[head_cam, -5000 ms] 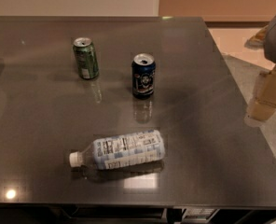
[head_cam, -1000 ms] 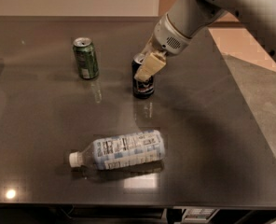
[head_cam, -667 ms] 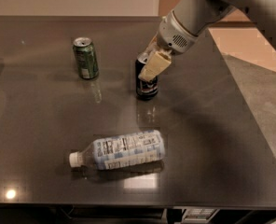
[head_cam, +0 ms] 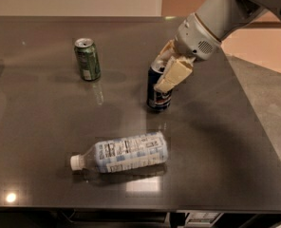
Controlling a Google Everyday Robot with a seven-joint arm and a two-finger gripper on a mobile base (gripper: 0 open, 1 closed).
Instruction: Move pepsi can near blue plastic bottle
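Observation:
The pepsi can [head_cam: 158,95] is dark navy with a round logo and stands upright or slightly tilted at the middle of the dark table [head_cam: 41,118]. My gripper [head_cam: 160,75] comes in from the upper right, and its tan fingers [head_cam: 174,73] are closed around the can's upper half. The blue plastic bottle [head_cam: 127,153] lies on its side near the front edge, below and slightly left of the can, with its white cap pointing left. A gap of about half a can height separates the can from the bottle.
A green can [head_cam: 87,59] stands upright at the back left. The table's right edge [head_cam: 254,122] runs diagonally beside my arm [head_cam: 216,18], with grey floor beyond it. The front edge lies just below the bottle.
My gripper came in from the far right and closed on the pepsi can. In the last second it has carried the can forward and slightly right, closer to the bottle.

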